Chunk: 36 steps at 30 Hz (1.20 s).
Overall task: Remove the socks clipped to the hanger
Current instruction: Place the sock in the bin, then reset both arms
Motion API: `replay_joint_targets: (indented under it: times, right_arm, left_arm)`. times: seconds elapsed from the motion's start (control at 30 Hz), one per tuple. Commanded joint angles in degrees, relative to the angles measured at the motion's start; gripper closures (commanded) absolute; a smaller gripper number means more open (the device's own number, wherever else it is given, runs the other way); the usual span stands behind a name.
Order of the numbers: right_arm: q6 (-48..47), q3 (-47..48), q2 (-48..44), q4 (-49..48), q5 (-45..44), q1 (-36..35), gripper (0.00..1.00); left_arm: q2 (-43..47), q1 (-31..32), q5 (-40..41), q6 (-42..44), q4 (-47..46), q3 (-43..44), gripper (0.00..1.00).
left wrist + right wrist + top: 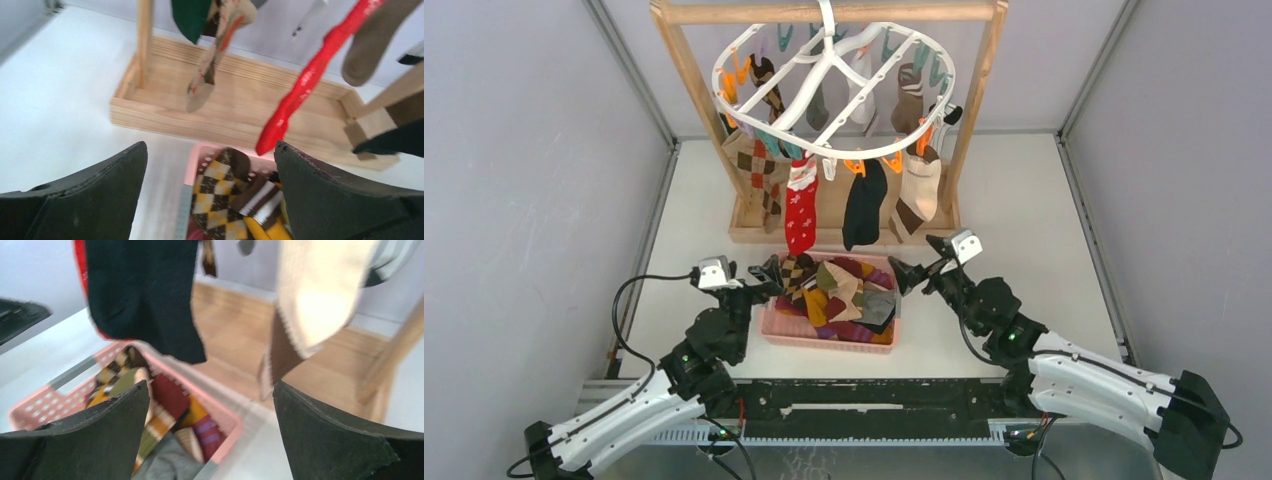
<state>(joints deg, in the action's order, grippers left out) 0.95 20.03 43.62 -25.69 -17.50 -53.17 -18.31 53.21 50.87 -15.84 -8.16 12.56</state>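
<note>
Jaws of the left gripper point(769, 274) stand wide apart with nothing between them. They sit over the left rear corner of a pink basket point(771, 325), above a yellow-and-brown checked sock point(215, 192) lying inside. Jaws of the right gripper point(904, 272) are spread just as wide and also hold nothing; they sit at the basket's right rear corner.

The basket holds a heap of loose socks point(854, 300) in mustard, maroon, grey and stripes. It rests on the white table point(1044, 230) just in front of the wooden stand point(982, 110), whose base tray lies directly behind it.

The hanger point(824, 70), a white oval ring, hangs tilted by its hook from the stand's top bar. Clipped along its near edge, left to right, are:
- an argyle sock point(759, 165)
- a red sock point(801, 210)
- a black sock point(864, 210)
- a cream sock point(919, 185) with a brown toe

More socks hang at the rear, partly hidden by the ring. Orange clips point(856, 166) show along the front.

The red sock's toe hangs just behind the basket's rear rim, ahead of the left gripper. The black and cream socks hang straight ahead of the right gripper and fill the top of its wrist view.

White marks on the red sock are too small to read.

Grey walls point(524, 200) close the table at left and right. Table surface shows on both sides of the basket, wider on the right. A black cable point(621, 300) loops near the left edge.
</note>
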Motion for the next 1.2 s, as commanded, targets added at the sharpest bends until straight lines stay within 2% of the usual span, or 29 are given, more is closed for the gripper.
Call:
replay_joint_targets:
  times: [0.0, 0.1, 0.2, 0.37, 0.5, 0.57, 0.67, 0.9, 1.17]
  right_arm:
    - [-5.7, 0.8, -1.7, -7.1, -4.8, 4.0, 0.00]
    - [-6.1, -0.4, -2.7, -9.6, -7.1, 8.4, 0.00]
    - [-4.5, -2.3, -4.0, -11.8, -8.1, 12.7, 0.00]
    - [-4.1, -6.8, -4.5, -17.6, -11.0, 16.2, 0.00]
    - [-4.3, -8.1, -3.9, -15.3, -14.6, 19.3, 0.00]
    - [-3.6, -10.0, -5.0, -14.9, -14.4, 21.6, 0.00]
    - [-1.7, -13.3, -7.4, -15.4, -12.9, 26.1, 0.00]
    - [-0.7, -15.2, -6.1, -15.8, -5.9, 36.5, 0.00]
    - [-1.2, -13.8, 4.7, -22.1, -6.9, 40.4, 0.00]
  left_arm:
    - [-0.6, -1.8, 8.1, 7.4, -5.2, 3.6, 0.00]
    - [-1.8, -4.8, 8.1, 9.6, -8.1, 3.3, 0.00]
    - [-2.7, -10.4, 5.0, 10.4, -10.9, 2.2, 0.00]
    - [-6.1, -17.9, 0.1, 10.3, -15.4, 0.6, 0.00]
    - [-12.4, -20.3, -1.0, 14.1, -26.1, -2.7, 0.00]
    - [-17.1, -21.6, -1.4, 14.9, -32.5, -4.3, 0.00]
    - [-24.6, -25.3, -3.6, 13.5, -37.0, -3.9, 0.00]
    - [-27.8, -27.3, -8.2, 13.5, -41.3, -4.3, 0.00]
    - [-26.8, -28.2, -11.5, 13.7, -41.8, -5.2, 0.00]
